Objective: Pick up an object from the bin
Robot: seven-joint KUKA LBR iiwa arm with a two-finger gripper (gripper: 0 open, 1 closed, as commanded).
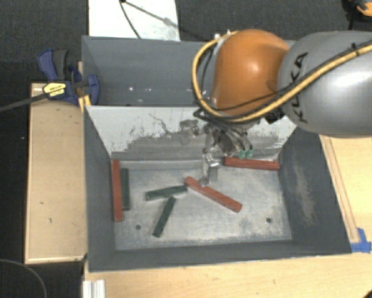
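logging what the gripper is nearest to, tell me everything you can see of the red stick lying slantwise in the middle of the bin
The red stick is a long, thin, straight bar, brownish red and matte; wood or plastic, I cannot tell. It looks whole and lies flat on the bin floor, slanting from upper left to lower right in the view. Its upper-left end sits right beneath the gripper, close to the end of a dark green stick; whether either touches it cannot be told.

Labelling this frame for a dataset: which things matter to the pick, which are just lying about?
In play: gripper; middle red stick, nearest the gripper.
Lying about: back red stick; left red stick; left green stick; level green stick; slanted green stick.
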